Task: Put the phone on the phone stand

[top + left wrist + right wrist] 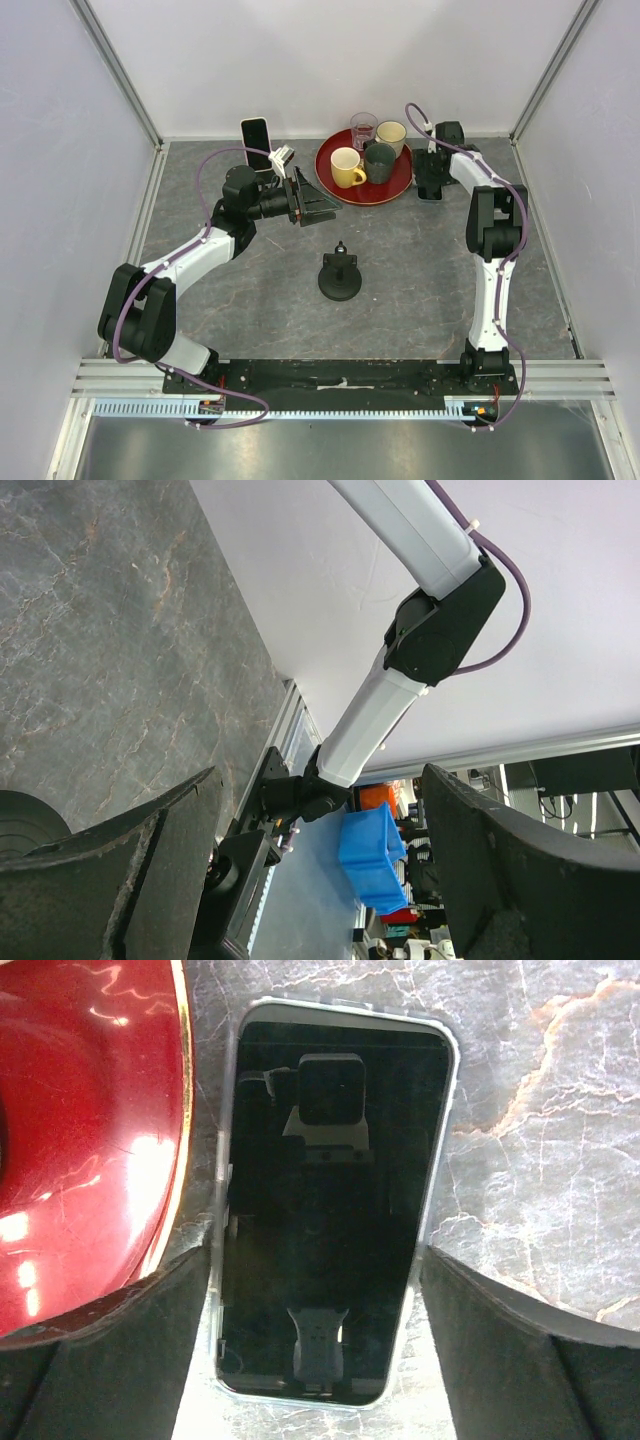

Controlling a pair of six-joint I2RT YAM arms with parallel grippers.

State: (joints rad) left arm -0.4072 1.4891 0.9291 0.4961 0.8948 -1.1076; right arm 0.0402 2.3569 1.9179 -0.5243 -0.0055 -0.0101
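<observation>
Right wrist: spread fingers (pixel 110 1360) flank phone (pixel 325 1200) beside tray (pixel 90 1130).

Grey marbled table (pixel 420 270). Set directly on it: a red tray (pixel 372 193); a phone (pixel 330 1200), laid flat just right of the tray; a phone stand (pixel 340 275), placed in front of the tray.

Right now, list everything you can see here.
phone stand: one, black, table centre
flat phone: one, dark screen, lying right of the tray
upright phone: one, white-edged, back left
tray: one, red, back centre
yellow mug: one, yellow, on tray
dark mug: one, dark green, on tray
cream mug: one, cream, on tray
glass: one, clear, on tray
table: one, grey marbled
left gripper: one, black, open, empty
right gripper: one, black, open, astride flat phone
</observation>
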